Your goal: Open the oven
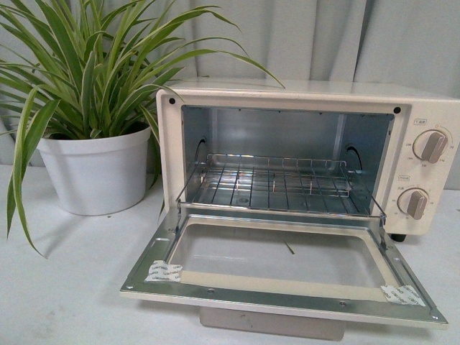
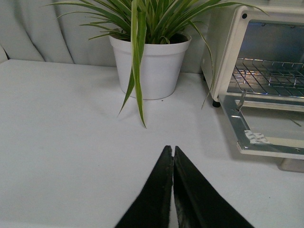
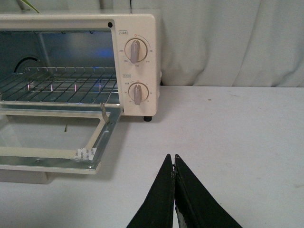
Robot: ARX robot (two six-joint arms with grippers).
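The oven [image 1: 309, 158] is seen on the white table [image 1: 65, 287], to the right of a potted plant [image 1: 93, 122], with its door [image 1: 284, 277] already swung down and lying nearly flat toward the robot. The wire rack [image 1: 277, 183] and the metal inside are laid open to view, so the task is judged done, or all but done. The door's long axis runs across the robot's front, from side to side.

The door's corners are flanked by the two claws. The left gripper [image 2: 172, 151] is held low over the table, off the plant-side corner, its jaws pressed together on nothing. The right gripper [image 3: 173, 159] is placed off the corner on the knob side, likewise closed and empty, and appears slightly the nearer.

The handle [image 1: 273, 323] is mostly hidden under the door's front edge. Neither arm is shown in the front view.
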